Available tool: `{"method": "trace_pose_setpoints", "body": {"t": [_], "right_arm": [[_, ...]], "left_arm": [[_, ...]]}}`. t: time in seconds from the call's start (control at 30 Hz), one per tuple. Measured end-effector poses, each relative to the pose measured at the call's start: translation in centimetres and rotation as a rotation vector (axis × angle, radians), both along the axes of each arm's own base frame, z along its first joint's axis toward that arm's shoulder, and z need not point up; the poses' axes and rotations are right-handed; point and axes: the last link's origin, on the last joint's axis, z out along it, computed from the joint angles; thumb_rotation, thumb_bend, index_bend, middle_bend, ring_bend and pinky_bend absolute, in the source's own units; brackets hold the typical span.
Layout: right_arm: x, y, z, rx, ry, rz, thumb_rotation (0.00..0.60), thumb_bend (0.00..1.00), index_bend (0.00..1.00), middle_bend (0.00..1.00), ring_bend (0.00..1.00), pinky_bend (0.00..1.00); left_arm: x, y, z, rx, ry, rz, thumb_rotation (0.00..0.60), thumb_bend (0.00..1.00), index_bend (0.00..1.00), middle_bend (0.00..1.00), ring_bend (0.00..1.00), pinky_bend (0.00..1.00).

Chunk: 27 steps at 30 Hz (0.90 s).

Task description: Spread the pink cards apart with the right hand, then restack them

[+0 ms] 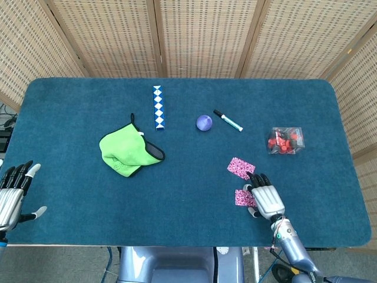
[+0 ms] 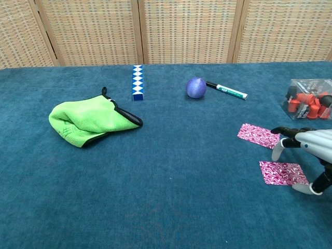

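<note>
Two pink patterned cards lie apart on the blue cloth at the right. The far card lies flat and tilted. The near card is partly covered at its right end by my right hand. That hand hovers over the near card with fingers spread and curved down, its fingertips at or near the card's right edge, holding nothing. My left hand stays at the table's near left edge, fingers apart and empty.
A green cloth lies left of centre. A blue-and-white folding strip, a purple ball and a marker sit further back. A clear box of red pieces stands behind the cards at the right.
</note>
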Motion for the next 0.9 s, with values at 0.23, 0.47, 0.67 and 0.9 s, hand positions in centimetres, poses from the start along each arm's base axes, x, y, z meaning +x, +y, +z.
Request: {"method": "trace_pose_setpoints", "body": {"t": [0.23, 0.47, 0.67, 0.9], "right_arm": [[-0.13, -0.13, -0.26, 0.004, 0.004, -0.007, 0.600, 0.31, 0.31, 0.00, 0.00, 0.01], [-0.38, -0.33, -0.55, 0.004, 0.015, -0.016, 0.600, 0.31, 0.21, 0.00, 0.00, 0.01], [-0.44, -0.39, -0.74, 0.003, 0.014, -0.018, 0.600, 0.31, 0.20, 0.00, 0.00, 0.01], [-0.52, -0.38, -0.85, 0.004, 0.012, -0.022, 0.600, 0.31, 0.21, 0.00, 0.00, 0.01]], "left_arm": [[0.01, 0.00, 0.00, 0.000, 0.000, 0.000, 0.600, 0.04, 0.00, 0.00, 0.00, 0.00], [0.01, -0.01, 0.00, 0.000, -0.001, 0.000, 0.600, 0.04, 0.00, 0.00, 0.00, 0.00], [0.01, 0.00, -0.01, 0.001, 0.000, 0.000, 0.600, 0.04, 0.00, 0.00, 0.00, 0.00], [0.00, 0.00, -0.01, 0.002, 0.001, 0.000, 0.600, 0.04, 0.00, 0.00, 0.00, 0.00]]}}
